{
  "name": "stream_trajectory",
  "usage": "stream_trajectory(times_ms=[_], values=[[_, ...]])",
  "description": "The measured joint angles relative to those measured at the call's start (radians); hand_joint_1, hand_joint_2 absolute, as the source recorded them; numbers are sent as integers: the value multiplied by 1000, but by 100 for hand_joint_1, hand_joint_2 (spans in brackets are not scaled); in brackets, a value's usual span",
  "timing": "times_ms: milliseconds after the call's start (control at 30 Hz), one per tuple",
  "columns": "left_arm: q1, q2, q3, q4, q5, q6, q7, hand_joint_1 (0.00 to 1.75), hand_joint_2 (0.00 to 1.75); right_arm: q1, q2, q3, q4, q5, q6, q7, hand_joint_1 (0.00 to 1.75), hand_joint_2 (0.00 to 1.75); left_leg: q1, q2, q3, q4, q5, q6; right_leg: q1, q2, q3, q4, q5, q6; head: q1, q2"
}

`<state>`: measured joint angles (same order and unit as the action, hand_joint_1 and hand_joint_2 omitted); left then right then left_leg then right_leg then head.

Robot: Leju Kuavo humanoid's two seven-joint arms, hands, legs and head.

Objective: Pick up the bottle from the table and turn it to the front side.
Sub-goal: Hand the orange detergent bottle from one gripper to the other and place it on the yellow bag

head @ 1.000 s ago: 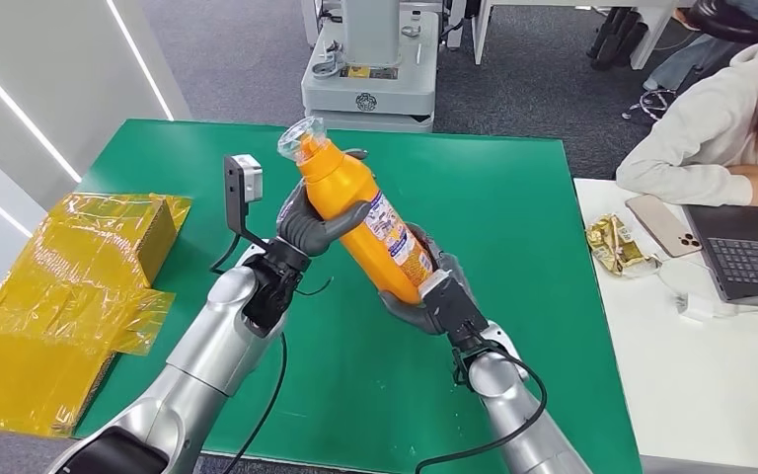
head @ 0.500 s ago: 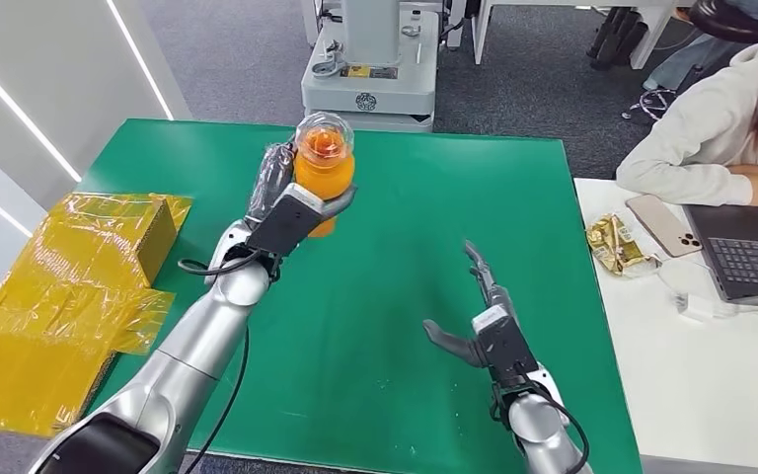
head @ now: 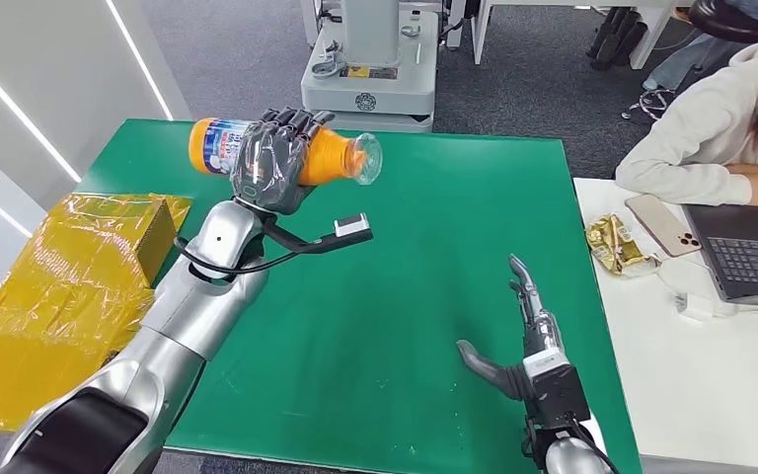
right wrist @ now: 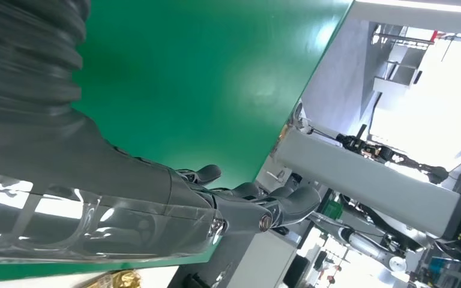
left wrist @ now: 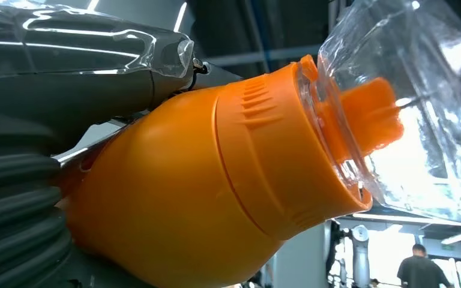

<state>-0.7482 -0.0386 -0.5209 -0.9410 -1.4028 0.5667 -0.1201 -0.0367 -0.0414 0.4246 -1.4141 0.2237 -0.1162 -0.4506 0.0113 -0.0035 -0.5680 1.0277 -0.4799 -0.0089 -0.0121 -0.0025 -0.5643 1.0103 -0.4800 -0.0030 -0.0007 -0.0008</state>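
Leftmost, beyond the left hand's outer side, a yellow film-wrapped carton [head: 109, 232] sits on the green table's left edge. Next, the left hand [head: 271, 163] is raised above the table's far corner, its fingers wrapped around the middle of the orange bottle [head: 257, 148], which lies roughly horizontal in the grasp: base and blue-white label [head: 219, 136] on the hand's outer side, clear cap [head: 363, 160] projecting on its inner side. In the left wrist view the bottle's shoulder [left wrist: 216, 198] sticks out past the fingers. Risk: the smooth body is held at one band only and clear of any support, so further rotation of the wrist may let it slide or twist out and drop to the table, or leave the label facing away. Rightward and nearer the robot, the right hand [head: 525, 357] hovers low over the table, fingers spread, holding nothing, well apart from the bottle and so unable to catch it. Beyond it, a person [head: 720, 118] sits at a white desk [head: 691, 385].
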Motion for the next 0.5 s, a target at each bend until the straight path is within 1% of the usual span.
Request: stream_trajectory(times_ms=[100,200,300,433,500], values=[[14,33,-1,1,-107,-6,40,175,175,40,-9,-15,-34,-1,-14,-7,0,175,0,0,0,0,0,0,0,0,0,0,0,0,0,0],[31,78,-11,1,-151,-16,98,175,175,87,-17,-32,-70,-1,-30,-15,0,175,0,0,0,0,0,0,0,0,0,0,0,0,0,0],[42,143,-57,-3,-156,-35,192,175,175,127,-19,-49,-101,-1,-39,-18,0,175,0,1,0,0,0,0,0,1,-1,1,0,0,0,0],[61,224,-114,-16,-156,-76,271,175,175,160,-19,-64,-130,-1,-47,-22,0,175,0,2,0,-1,0,0,0,1,-1,1,0,0,0,0],[74,278,-149,-32,-156,-108,319,175,175,173,-19,-72,-139,-4,-50,-24,0,175,0,4,0,-1,0,0,0,3,-2,2,0,0,0,0]])
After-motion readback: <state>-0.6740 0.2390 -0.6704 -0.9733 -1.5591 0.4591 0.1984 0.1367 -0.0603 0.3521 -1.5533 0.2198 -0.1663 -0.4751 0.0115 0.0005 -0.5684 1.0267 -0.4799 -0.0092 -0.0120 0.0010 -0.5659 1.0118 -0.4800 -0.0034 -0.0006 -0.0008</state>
